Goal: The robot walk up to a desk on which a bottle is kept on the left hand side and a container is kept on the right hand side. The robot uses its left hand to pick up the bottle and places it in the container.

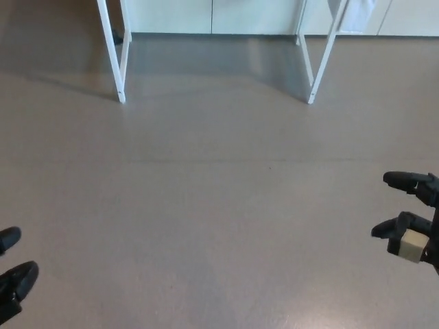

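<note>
Head view
Left hand (14, 282): low at the picture's left edge; only two black fingertips show, spread apart with nothing between them, so it reads as wide and empty.
Right hand (411, 221): at the right edge, a little higher than the left hand; its fingers (405, 179) point toward the left hand and stand well apart, holding nothing. A pale square patch sits on the lower finger.
Floor (219, 205): plain brownish grey, filling the space between and ahead of both hands; a faint seam crosses it ahead of the hands.
Desk legs (113, 51): white, slanted frames far ahead of the hands, one pair ahead of the left hand, the other (322, 58) ahead of the right hand; only the legs show, the top is cut off by the picture's upper edge.
Wall (206, 15): pale panels behind the legs, farthest from the hands.
Bottle: cannot be seen here; neither hand has it.
Container: likewise out of sight.
</note>
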You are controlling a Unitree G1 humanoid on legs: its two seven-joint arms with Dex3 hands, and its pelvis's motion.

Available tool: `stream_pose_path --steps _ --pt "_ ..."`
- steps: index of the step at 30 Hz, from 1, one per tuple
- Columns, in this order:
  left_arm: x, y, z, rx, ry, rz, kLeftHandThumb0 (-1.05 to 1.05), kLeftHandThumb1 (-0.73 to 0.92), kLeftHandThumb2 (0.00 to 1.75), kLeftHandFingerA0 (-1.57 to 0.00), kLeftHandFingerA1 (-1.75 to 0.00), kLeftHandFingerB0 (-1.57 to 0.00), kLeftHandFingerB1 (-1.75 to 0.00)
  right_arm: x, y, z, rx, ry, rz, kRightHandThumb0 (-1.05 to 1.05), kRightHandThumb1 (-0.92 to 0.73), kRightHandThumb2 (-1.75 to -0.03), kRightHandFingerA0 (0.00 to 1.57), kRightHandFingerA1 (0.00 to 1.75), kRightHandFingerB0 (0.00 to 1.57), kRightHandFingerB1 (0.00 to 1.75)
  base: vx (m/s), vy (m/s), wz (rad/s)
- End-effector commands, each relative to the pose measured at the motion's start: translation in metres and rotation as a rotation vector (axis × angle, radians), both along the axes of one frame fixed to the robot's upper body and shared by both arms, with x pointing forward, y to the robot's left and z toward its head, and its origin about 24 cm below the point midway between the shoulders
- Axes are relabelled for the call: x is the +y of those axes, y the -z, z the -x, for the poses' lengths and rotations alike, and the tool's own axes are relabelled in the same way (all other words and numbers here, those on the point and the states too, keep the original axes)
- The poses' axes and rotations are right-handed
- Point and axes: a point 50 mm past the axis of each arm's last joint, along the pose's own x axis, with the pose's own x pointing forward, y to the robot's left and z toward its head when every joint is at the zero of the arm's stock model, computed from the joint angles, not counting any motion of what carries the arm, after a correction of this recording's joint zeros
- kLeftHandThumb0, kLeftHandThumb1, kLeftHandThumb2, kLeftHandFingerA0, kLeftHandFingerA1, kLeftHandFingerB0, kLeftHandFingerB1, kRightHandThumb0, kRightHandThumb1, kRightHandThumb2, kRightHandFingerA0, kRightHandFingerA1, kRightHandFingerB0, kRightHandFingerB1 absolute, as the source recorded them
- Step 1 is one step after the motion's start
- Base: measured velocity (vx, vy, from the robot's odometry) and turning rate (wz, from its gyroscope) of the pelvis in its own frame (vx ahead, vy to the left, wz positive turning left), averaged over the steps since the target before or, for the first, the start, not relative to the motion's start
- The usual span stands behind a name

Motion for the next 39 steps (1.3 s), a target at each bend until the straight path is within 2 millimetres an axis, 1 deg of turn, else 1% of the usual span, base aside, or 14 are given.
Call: stream_pose_path --steps 1,13,14,15,16,20,21,23,24,28,30,32,33,39 --pt "0.001 -0.002 -0.001 -0.028 0.016 0.040 -0.20 0.56 0.61 -0.42 -0.44 -0.38 -0.38 -0.006 0.004 0.005 0.024 0.055 -0.019 0.02 -0.59 -1.59 0.79 1.18 0.27 0.91 0.27 -0.011 0.16" --pt "0.002 0.000 0.001 -0.031 0.029 0.044 -0.12 0.63 0.58 -0.43 -0.43 -0.36 -0.34 -0.007 0.007 0.010 0.031 0.054 -0.006 -0.01 -0.59 -1.62 0.72 1.17 0.22 0.91 0.39 -0.190 0.15" --pt "0.002 0.000 0.001 -0.029 0.029 0.044 -0.11 0.43 0.90 -0.33 -0.58 -0.24 -0.52 -0.007 0.007 0.010 0.035 0.057 -0.008 0.00 -0.62 -1.63 0.71 1.16 0.21 0.90 0.37 -0.052 -0.15" --pt "0.002 0.000 0.001 -0.027 0.028 0.045 -0.18 0.61 0.62 -0.41 -0.44 -0.36 -0.36 -0.007 0.008 0.011 0.041 0.061 -0.011 0.01 -0.63 -1.64 0.70 1.16 0.21 0.90 0.33 0.053 -0.17" --pt "0.002 0.001 0.002 -0.024 0.028 0.045 -0.10 0.43 0.90 -0.33 -0.58 -0.23 -0.52 -0.007 0.009 0.012 0.046 0.061 -0.007 0.01 -0.64 -1.64 0.72 1.16 0.22 0.90 0.34 0.063 -0.23" --pt "0.002 0.002 0.005 -0.014 0.031 0.049 -0.10 0.45 0.91 -0.33 -0.58 -0.23 -0.52 -0.007 0.011 0.015 0.055 0.066 -0.005 0.05 -0.65 -1.64 0.74 1.17 0.24 0.90 0.34 0.077 -0.23" --pt "0.002 0.003 0.007 -0.009 0.029 0.055 -0.11 0.64 0.59 -0.43 -0.43 -0.36 -0.34 -0.007 0.012 0.016 0.061 0.067 -0.002 0.04 -0.66 -1.64 0.74 1.17 0.22 0.89 0.37 0.097 -0.28" --pt "0.002 0.004 0.010 0.000 0.031 0.059 -0.11 0.65 0.59 -0.43 -0.43 -0.36 -0.34 -0.007 0.015 0.021 0.075 0.071 -0.002 0.05 -0.68 -1.64 0.74 1.16 0.21 0.87 0.45 0.090 -0.28" --pt "0.002 0.005 0.011 0.005 0.032 0.058 -0.09 0.47 0.92 -0.34 -0.58 -0.22 -0.51 -0.007 0.016 0.023 0.078 0.077 -0.006 0.03 -0.68 -1.62 0.76 1.17 0.26 0.90 0.44 0.070 0.06" --pt "-0.001 0.006 0.008 0.007 0.036 0.058 -0.07 0.48 0.93 -0.33 -0.58 -0.22 -0.51 -0.009 0.015 0.023 0.081 0.077 -0.006 0.03 -0.64 -1.62 0.64 1.10 0.20 0.86 0.39 0.084 0.03" --pt "-0.001 0.008 0.010 0.010 0.048 0.055 -0.11 0.69 0.61 -0.42 -0.44 -0.34 -0.34 -0.010 0.016 0.026 0.091 0.075 0.006 0.02 -0.61 -1.59 0.67 1.11 0.23 0.87 0.38 0.059 0.13" --pt "-0.001 0.008 0.011 0.013 0.054 0.057 -0.09 0.48 0.93 -0.33 -0.58 -0.21 -0.51 -0.010 0.017 0.027 0.094 0.075 0.011 0.04 -0.61 -1.59 0.66 1.10 0.24 0.88 0.39 0.014 0.14" --pt "-0.001 0.008 0.010 0.014 0.055 0.057 -0.13 0.68 0.62 -0.43 -0.44 -0.34 -0.35 -0.010 0.018 0.027 0.095 0.076 0.009 0.04 -0.61 -1.59 0.65 1.10 0.24 0.88 0.45 -0.041 0.22" --pt "0.000 0.011 0.018 0.037 0.062 0.039 -0.18 0.67 0.60 -0.47 -0.43 -0.35 -0.33 -0.010 0.025 0.038 0.124 0.082 -0.006 0.03 -0.64 -1.58 0.69 1.10 0.26 0.88 0.56 -0.079 0.27"
